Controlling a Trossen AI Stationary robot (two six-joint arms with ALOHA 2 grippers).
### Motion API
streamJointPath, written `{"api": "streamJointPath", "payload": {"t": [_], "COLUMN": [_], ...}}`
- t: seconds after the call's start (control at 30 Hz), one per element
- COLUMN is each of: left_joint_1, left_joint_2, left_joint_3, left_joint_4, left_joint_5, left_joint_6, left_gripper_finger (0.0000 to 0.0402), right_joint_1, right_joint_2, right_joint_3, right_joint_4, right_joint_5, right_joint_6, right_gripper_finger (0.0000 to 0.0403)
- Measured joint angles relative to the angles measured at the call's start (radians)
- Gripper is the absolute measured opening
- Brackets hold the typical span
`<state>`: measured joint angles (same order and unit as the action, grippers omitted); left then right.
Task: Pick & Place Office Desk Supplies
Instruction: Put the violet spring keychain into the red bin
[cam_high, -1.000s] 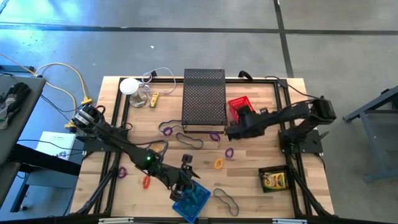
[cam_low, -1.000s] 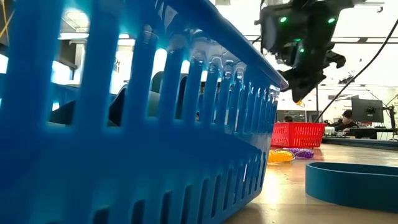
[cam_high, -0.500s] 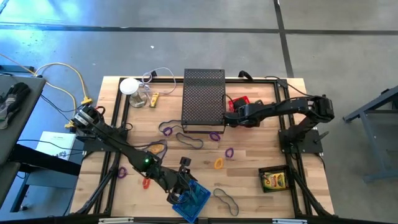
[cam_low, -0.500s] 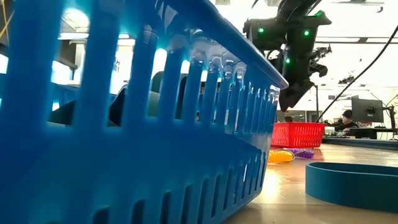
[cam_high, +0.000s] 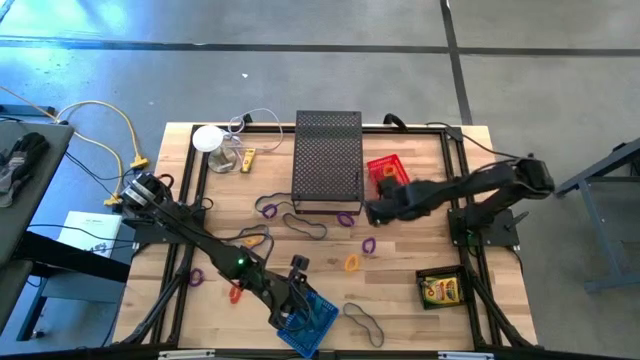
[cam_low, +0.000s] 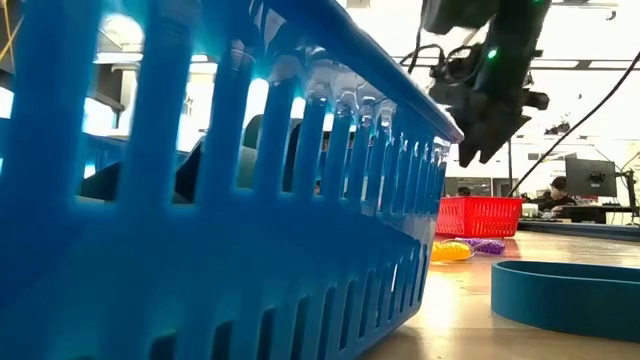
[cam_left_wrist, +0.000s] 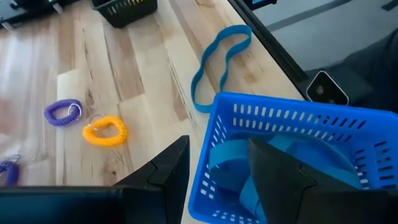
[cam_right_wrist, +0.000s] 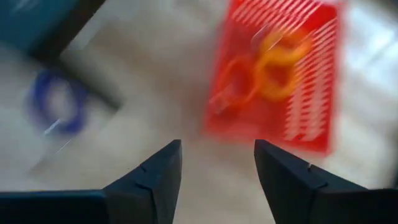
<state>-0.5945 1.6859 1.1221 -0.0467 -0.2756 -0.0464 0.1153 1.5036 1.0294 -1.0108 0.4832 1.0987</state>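
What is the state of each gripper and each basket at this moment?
Right gripper: open, empty, near the red basket.
Left gripper: open, over the blue basket's rim.
Red basket: holds orange and yellow coil loops.
Blue basket: on the table, blue bands inside.

Overhead, table-level, two wrist cameras.

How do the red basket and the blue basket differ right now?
The red slotted plastic basket sits beside the tall black mesh box, with the right gripper open nearby. The blue slotted plastic basket sits at the table's near edge, with the left gripper open over it. Red holds orange and yellow loops; blue holds a blue band. Both are slotted.
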Motion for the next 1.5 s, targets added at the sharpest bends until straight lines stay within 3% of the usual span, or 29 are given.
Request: {"api": "streamJointPath", "payload": {"t": [0.1,0.4,0.73,1.5], "left_joint_1": [0.0,0.002,0.002,0.002], "left_joint_2": [0.0,0.0,0.0,0.0], "left_joint_3": [0.0,0.0,0.0,0.001], "left_joint_4": [0.001,0.002,0.002,0.001], "left_joint_5": [0.0,0.0,0.0,0.0], "left_joint_6": [0.015,0.019,-0.011,-0.011], "left_gripper_finger": [0.0154,0.0154,0.0154,0.0154], "right_joint_1": [0.081,0.232,0.236,0.2], "right_joint_2": [0.008,0.138,0.282,0.377], "right_joint_3": [0.0,0.0,0.0,0.006], "right_joint_4": [0.01,0.168,0.232,0.295], "right_joint_5": [-0.05,-0.045,-0.071,-0.132], "right_joint_6": [0.078,0.184,0.181,0.156], "right_gripper_finger": [0.0178,0.0157,0.0149,0.0145]}}
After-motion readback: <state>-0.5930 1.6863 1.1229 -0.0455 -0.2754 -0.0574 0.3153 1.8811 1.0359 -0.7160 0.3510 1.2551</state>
